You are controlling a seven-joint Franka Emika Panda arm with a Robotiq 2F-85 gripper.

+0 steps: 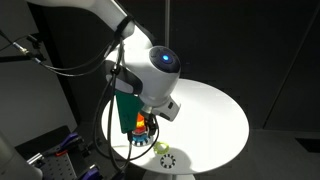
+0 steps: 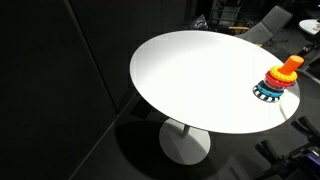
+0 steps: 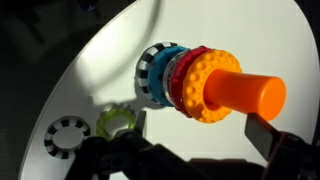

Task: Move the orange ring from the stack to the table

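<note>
The stack (image 3: 165, 72) stands on the white table (image 3: 100, 50). It has a black-and-white scalloped base, a blue ring, a clear light blue ring, a red ring (image 3: 190, 62) and the orange ring (image 3: 208, 92) on top, threaded on the orange peg (image 3: 252, 95). My gripper (image 3: 200, 140) is open and empty. Its dark fingers sit to either side, just short of the peg, touching nothing. In both exterior views the stack (image 1: 141, 126) (image 2: 276, 84) sits near the table's edge. The orange ring (image 2: 283, 74) lies under the peg tip. My gripper (image 1: 141, 118) hovers to one side of the stack.
A yellow-green ring (image 3: 117, 120) (image 1: 160, 148) and a white-and-black scalloped ring (image 3: 65, 136) (image 1: 167, 158) lie loose on the table beside the stack, near the edge. The wide tabletop (image 2: 190, 80) stretches away from the toy.
</note>
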